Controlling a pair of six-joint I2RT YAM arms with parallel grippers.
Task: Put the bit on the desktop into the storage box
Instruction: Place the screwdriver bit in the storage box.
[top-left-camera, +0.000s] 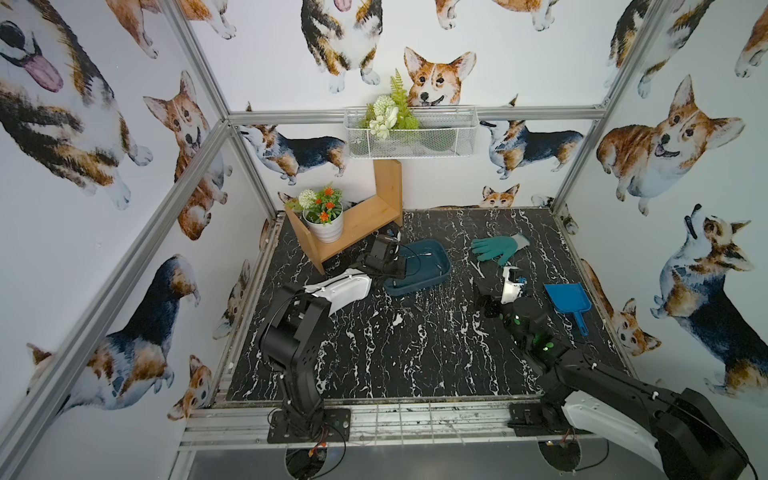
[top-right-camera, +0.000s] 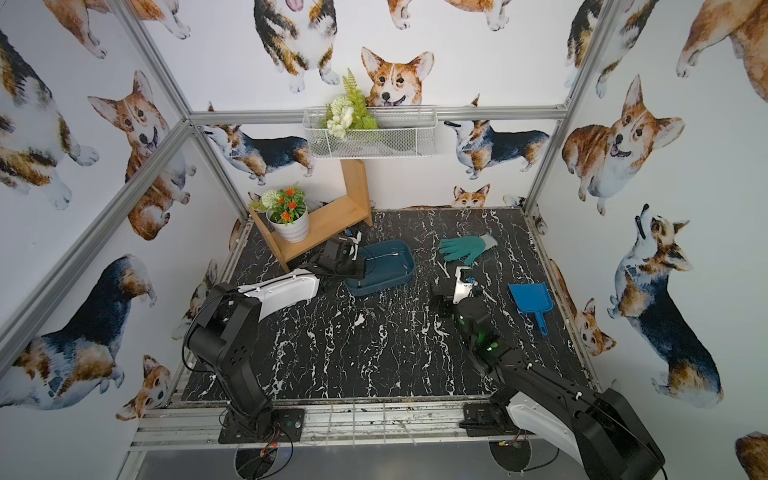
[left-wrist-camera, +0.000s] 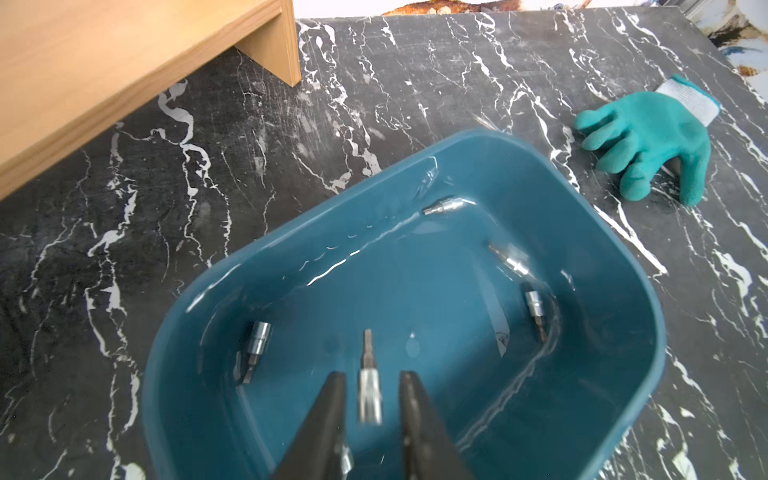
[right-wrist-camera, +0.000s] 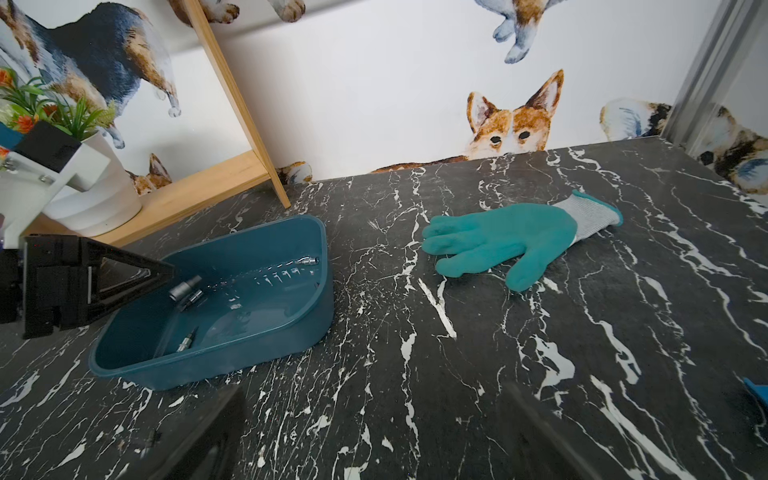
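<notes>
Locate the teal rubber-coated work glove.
In both top views the teal work glove lies on the black marble tabletop, right of the dark teal plastic storage box.

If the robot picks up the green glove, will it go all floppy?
Probably floppy: the glove lies limp and flat on the table, fingers slightly curled. It is likely light, since the knit cuff looks thin. Its rubbery-looking coating should grip rather than slip.

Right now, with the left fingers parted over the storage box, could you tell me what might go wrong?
The bit, loose between the left fingers, may bounce off the storage box floor and over its low rim. It could also knock the four bits already lying inside.
</notes>
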